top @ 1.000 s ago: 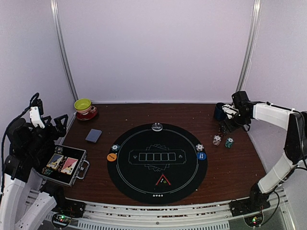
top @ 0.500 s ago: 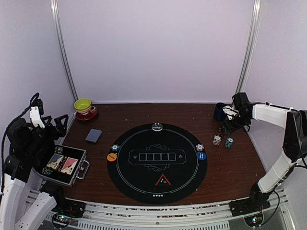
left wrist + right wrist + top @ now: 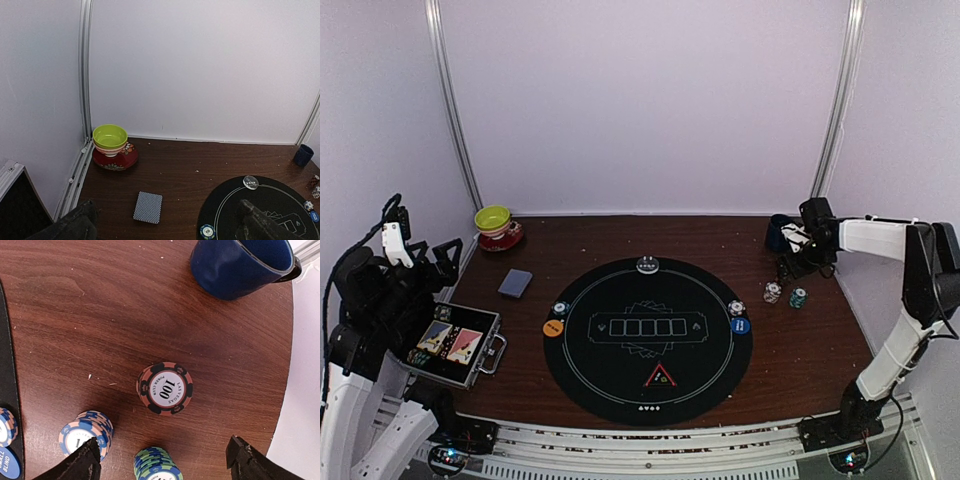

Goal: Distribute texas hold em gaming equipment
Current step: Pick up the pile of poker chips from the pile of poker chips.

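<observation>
Three chip stacks stand on the wood right of the black mat (image 3: 620,385): a red-and-black "100" stack (image 3: 164,388), a white-and-blue stack (image 3: 85,434) and a green stack (image 3: 156,466). My right gripper (image 3: 162,462) hangs open by them, next to the dark blue mug (image 3: 240,265), with the red-and-black stack beneath the gap. From above, that gripper (image 3: 798,262) is over the red-and-black stack. The card deck (image 3: 148,207) lies face down left of the mat. My left gripper (image 3: 167,227) is open and empty, raised high at the left.
On the mat lie an orange button (image 3: 553,327), a blue button (image 3: 739,325), a red triangle (image 3: 660,377), a clear disc (image 3: 647,265) and single chips (image 3: 560,308). A yellow-green bowl (image 3: 493,219) on a red saucer sits far left. An open metal case (image 3: 455,345) lies near left.
My right gripper has shifted slightly left, toward the mug and the chip stacks. The left arm has not moved.
</observation>
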`<state>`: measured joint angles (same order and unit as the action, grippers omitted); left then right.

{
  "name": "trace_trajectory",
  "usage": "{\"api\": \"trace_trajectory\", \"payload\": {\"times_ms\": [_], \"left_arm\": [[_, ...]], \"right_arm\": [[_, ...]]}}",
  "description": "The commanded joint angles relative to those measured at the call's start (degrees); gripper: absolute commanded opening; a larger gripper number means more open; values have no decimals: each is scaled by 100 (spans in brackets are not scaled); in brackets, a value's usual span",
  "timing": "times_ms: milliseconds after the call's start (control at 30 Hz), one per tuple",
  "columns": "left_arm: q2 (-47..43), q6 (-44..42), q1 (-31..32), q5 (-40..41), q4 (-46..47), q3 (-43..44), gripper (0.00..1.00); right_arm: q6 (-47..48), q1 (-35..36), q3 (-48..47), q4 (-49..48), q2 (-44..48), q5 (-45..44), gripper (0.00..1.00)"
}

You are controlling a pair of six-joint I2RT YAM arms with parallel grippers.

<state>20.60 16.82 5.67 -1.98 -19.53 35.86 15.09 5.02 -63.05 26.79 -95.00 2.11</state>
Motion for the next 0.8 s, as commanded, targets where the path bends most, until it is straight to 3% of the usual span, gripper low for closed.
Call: {"api": "trace_trajectory", "payload": {"times_ms": [0,167,367,767], "left_arm": [[-30,-73,-46,-88,274,-35,98],[-60,-78,-44,-92,274,-43,98],[-47,-82,-41,-98,282,-35,98],[-47,-77,-42,-92,277,-44,98]], "right_arm": [[-85,-80,3,-128,61,-62,89],[-93,-97,-41,-30,-36,-120,89],[208,-395,-217,777,-32,651,88],[573,-739,-201,1157,182,1023,86]]}}
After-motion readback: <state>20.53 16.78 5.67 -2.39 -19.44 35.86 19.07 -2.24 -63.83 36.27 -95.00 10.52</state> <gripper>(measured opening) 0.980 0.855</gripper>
